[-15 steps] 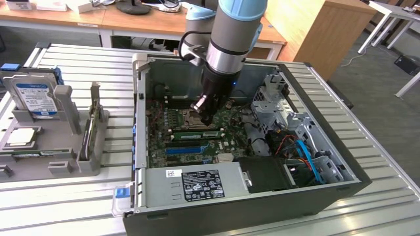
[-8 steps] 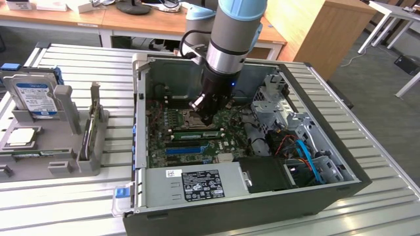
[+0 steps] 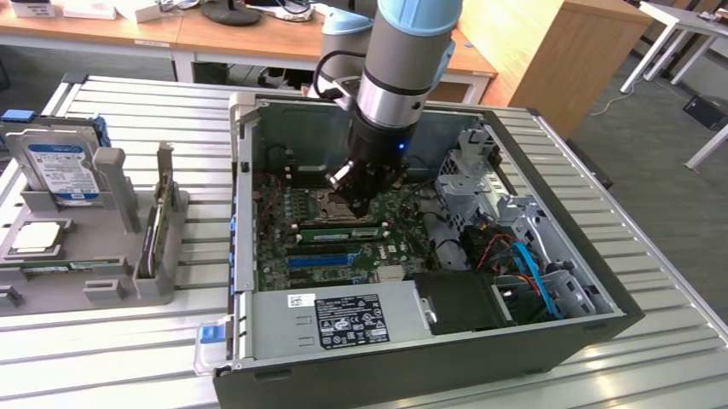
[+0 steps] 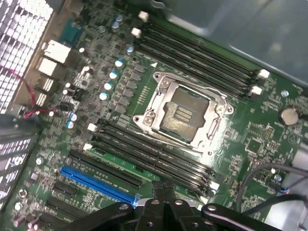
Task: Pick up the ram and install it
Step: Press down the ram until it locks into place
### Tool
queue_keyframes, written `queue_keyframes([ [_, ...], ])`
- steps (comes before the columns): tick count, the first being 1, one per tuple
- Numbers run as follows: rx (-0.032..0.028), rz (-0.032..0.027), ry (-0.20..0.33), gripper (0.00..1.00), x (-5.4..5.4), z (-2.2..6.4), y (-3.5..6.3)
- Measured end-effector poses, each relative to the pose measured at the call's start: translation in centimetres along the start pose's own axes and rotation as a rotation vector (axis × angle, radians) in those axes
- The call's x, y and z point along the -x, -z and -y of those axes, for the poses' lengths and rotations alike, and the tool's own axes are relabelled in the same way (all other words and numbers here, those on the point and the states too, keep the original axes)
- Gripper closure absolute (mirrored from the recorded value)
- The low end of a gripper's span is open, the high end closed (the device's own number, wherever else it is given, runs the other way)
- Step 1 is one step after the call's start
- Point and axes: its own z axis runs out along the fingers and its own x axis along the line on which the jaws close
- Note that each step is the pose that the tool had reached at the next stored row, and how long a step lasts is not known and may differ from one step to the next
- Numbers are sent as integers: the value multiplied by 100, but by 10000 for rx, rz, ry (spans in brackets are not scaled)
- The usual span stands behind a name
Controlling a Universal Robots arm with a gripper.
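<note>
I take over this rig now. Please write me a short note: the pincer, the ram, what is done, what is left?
Pincer: shut, nothing seen in it, low over the memory slots beside the CPU socket.
Ram: a green stick still seems to lie in the grey rack.
Done: I cannot tell if any ram has been placed yet.
Left: I cannot tell if a stick is fully seated in the slots; check, and install it if not.

The arm's gripper [image 3: 361,204] is down inside the open computer case [image 3: 376,375], closed just above the motherboard [image 3: 341,256], while a hard drive [image 3: 60,170] stands in the grey rack [image 3: 114,281] at the exterior view's left.
</note>
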Motion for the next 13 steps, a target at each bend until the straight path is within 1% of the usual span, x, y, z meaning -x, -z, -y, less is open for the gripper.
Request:
queue_keyframes([
  [3, -4, 9, -453, 89, 0, 0, -1],
  [13, -20, 42, -2199, 89, 0, 0, -3],
])
